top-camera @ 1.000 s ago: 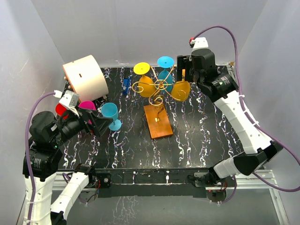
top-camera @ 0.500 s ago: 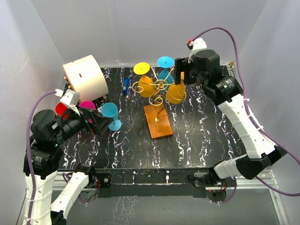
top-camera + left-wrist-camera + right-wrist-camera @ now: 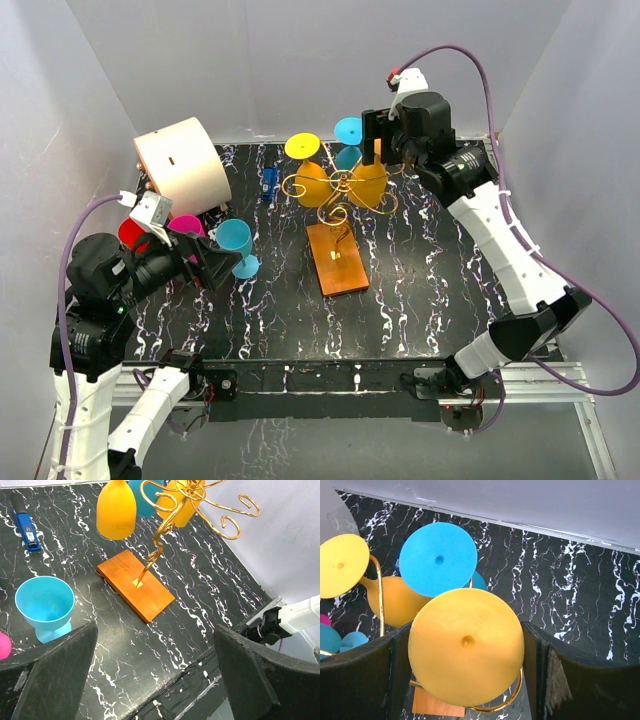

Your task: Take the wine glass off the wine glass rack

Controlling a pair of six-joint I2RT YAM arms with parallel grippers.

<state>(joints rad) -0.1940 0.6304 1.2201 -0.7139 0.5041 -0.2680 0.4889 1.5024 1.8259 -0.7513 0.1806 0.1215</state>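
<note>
My right gripper [image 3: 467, 630] is pinching the round foot of the orange glass [image 3: 465, 652], which is hanging bowl-down at about 3 o'clock from the hub of the rack [image 3: 337, 258]. My left gripper [image 3: 155, 645] is gaping wide, holding nothing, out at the table's 9 o'clock. As I am judging it, a crooked pull could be snagging the foot in the curled wire (and tipping the whole rack), or knocking the blue glass [image 3: 438, 560] at 11 o'clock in my wrist view. The black marbled table [image 3: 430, 290] is looking slick, and pale walls are closing it in.
</note>
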